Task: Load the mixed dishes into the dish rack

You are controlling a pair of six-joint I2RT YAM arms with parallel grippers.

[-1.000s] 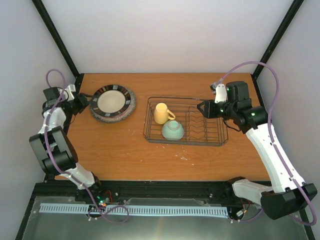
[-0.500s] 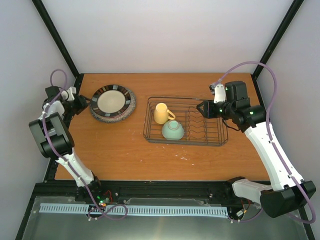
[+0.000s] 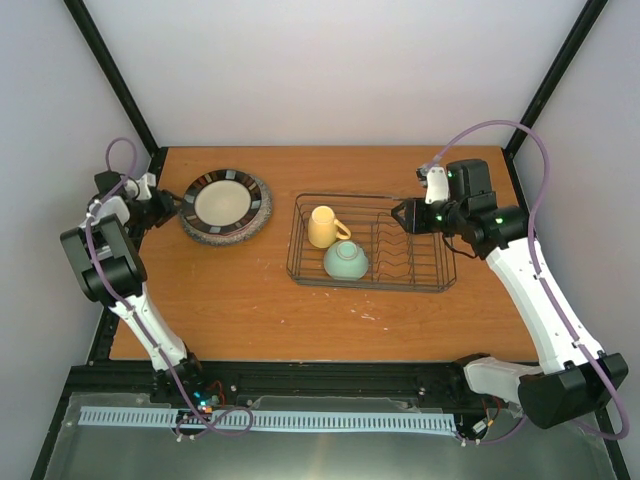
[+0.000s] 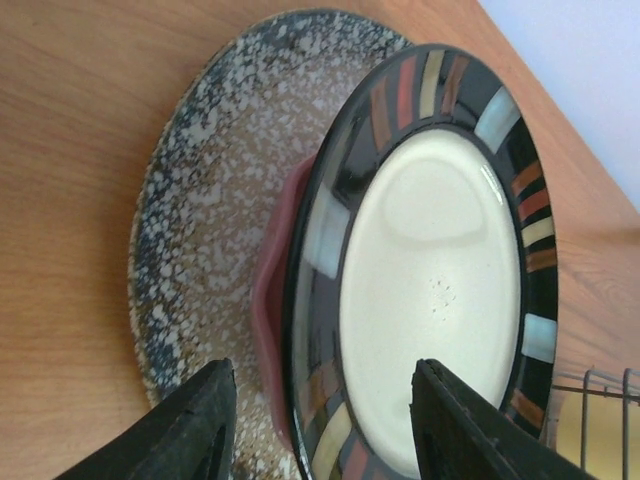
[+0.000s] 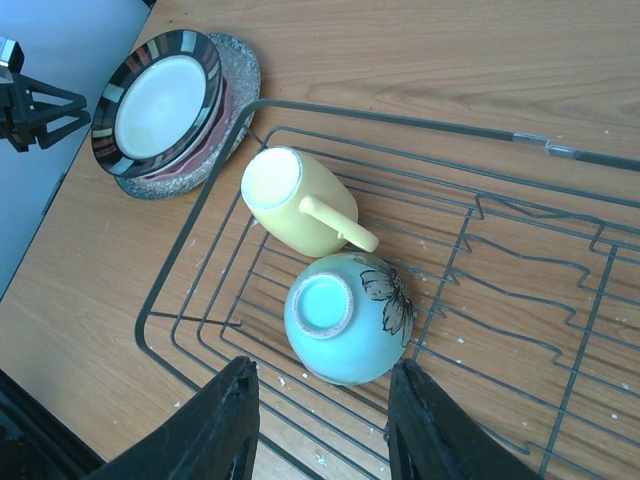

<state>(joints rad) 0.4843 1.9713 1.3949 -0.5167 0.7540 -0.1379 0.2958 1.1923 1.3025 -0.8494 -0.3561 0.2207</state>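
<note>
1. Top external: the dish rack sits on the table, right of centre. In its left end are the yellow mug and, just nearer, the mint bowl. The plate stack, with the striped-rim plate on top, lies just left of the rack. The left gripper is at the stack's left edge. The right gripper hangs over the rack's right half.
2. Left wrist: fingers spread and clamping nothing. Ahead, the striped-rim plate rests on a reddish plate, which rests on a speckled grey-rimmed plate.
3. Right wrist: jaws parted and empty above the rack. The bowl is overturned, foot ring up. The mug is just beside it.
</note>
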